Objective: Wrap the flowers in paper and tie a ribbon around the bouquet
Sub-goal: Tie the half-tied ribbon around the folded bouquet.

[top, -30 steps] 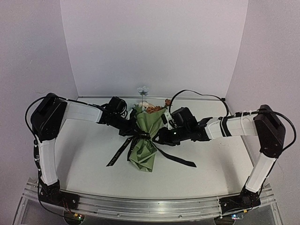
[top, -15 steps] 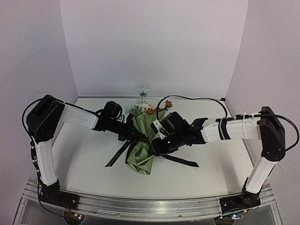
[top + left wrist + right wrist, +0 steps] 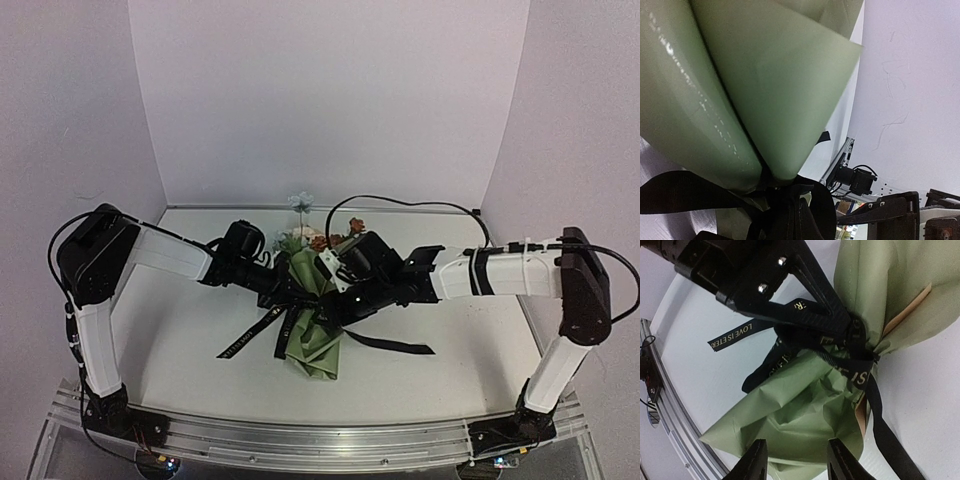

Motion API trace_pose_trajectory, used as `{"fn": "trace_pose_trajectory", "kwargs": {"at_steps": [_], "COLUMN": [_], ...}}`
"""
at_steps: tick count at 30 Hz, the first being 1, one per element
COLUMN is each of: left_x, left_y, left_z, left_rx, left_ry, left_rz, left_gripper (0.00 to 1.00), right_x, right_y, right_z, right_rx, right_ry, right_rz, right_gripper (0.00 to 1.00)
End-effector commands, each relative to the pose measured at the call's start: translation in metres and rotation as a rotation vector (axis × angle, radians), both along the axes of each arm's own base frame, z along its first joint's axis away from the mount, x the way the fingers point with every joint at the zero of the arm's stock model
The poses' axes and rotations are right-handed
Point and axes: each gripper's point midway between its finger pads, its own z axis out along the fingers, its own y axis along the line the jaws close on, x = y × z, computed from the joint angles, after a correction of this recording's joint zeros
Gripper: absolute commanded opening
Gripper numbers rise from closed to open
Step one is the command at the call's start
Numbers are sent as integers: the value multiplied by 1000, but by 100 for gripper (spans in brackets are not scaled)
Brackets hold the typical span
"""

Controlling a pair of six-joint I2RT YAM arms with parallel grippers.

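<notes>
Bouquet [image 3: 312,300] lies on the table [image 3: 180,350], stem end just ahead of the right gripper [image 3: 796,452], whose fingers stand apart and hold nothing. Ribbon [image 3: 860,372] cinches the waist, and the left gripper [image 3: 855,330] is pinched shut on it there. Risk: a hard tug slides the smooth flat band down the taper, or tears the thin, crinkled matte paper [image 3: 790,415].

Olive-green bouquet [image 3: 315,340] lies cinched at its middle by black ribbon [image 3: 735,336] (pale lettering).
</notes>
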Motion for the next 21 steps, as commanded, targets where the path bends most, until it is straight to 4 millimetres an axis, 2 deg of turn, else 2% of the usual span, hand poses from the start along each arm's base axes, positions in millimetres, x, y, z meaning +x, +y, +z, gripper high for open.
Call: {"fn": "trace_pose_trajectory", "kwargs": {"at_steps": [1,6,11,16,21], "left_x": [-3,-13,-20,-20,-21], "left_y": [-3,-5,-6,-11,-15], "left_z": [38,39,43,53,52], "left_rx": [-84,-122,-180,-230,-246], "left_ry": [9,96,186,249,293], "left_rz": [19,-1,8,18,20], "left_gripper": [0,0,0,0,0], "right_x": [11,18,23,24,20], "right_y": [13,16,28,35,42], "right_z": [5,16,31,19,11], "right_rx": [17,123,183,175,180], "right_ry": [-41,22,47,69,104], "right_rz": [14,27,54,71,88], "right_gripper": [42,36,38,44,45]}}
